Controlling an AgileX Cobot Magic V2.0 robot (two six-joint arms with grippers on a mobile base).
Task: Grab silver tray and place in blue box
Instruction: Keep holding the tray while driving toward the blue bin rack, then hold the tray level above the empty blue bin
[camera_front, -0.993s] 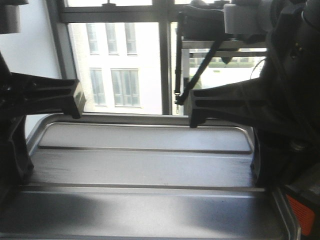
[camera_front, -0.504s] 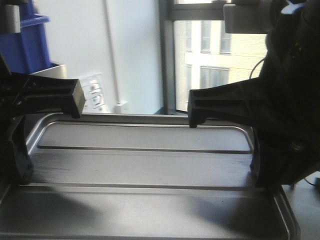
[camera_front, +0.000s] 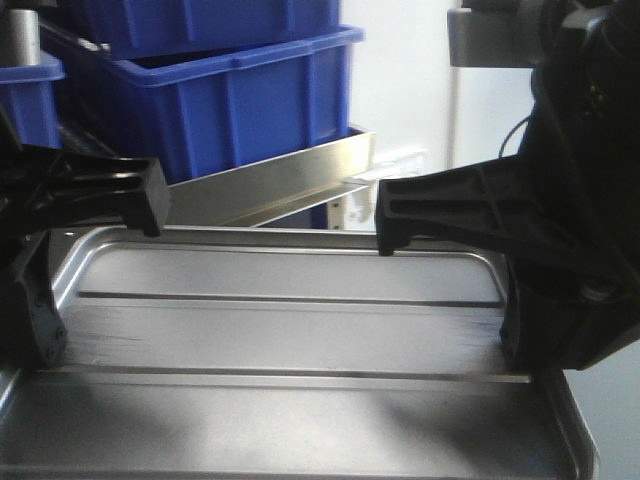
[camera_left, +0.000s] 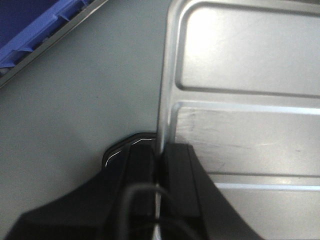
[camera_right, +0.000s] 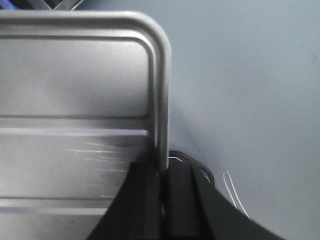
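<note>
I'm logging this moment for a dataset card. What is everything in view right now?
silver tray: one, shiny silver, foreground, gripped at its left and right rims.
blue boxes: at least three, partly seen, bright blue, stacked behind the tray at upper left.
metal shelf: one, dull steel, under the boxes and behind the tray.
grey surface: one, grey, below the tray in both wrist views.
thin strand: one, whitish, seen against the grey surface beside the right gripper.
wall: one, white, background at upper right.
left gripper: one, black, fingers shut on the tray's left rim.
right gripper: one, black, fingers shut on the tray's right rim.
</note>
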